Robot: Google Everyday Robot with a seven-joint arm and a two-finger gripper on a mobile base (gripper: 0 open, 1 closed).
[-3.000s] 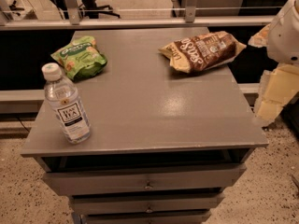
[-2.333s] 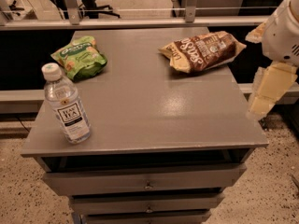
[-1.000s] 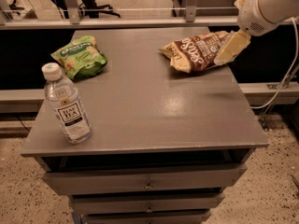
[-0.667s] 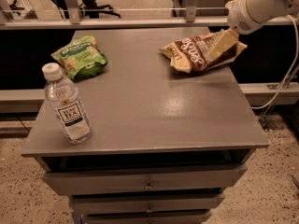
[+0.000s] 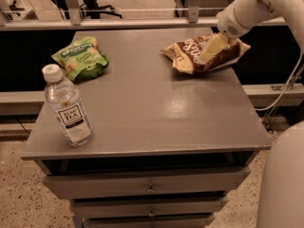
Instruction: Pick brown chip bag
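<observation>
The brown chip bag (image 5: 190, 55) lies at the far right of the grey cabinet top (image 5: 142, 108), with white lettering facing up and tan ends. My gripper (image 5: 209, 51) hangs from the white arm that reaches in from the upper right. Its cream fingers (image 5: 213, 46) lie over the middle of the bag and cover part of the lettering.
A smaller green snack bag (image 5: 80, 58) lies at the far left. A clear water bottle (image 5: 66, 106) with a white cap stands at the front left. Drawers (image 5: 149, 186) sit below the top. A railing and cables run behind and to the right.
The arm has swung from the cabinet's right side down and leftward. The gripper now sits over the brown chip bag. The bag, bottle and green bag have not moved.
</observation>
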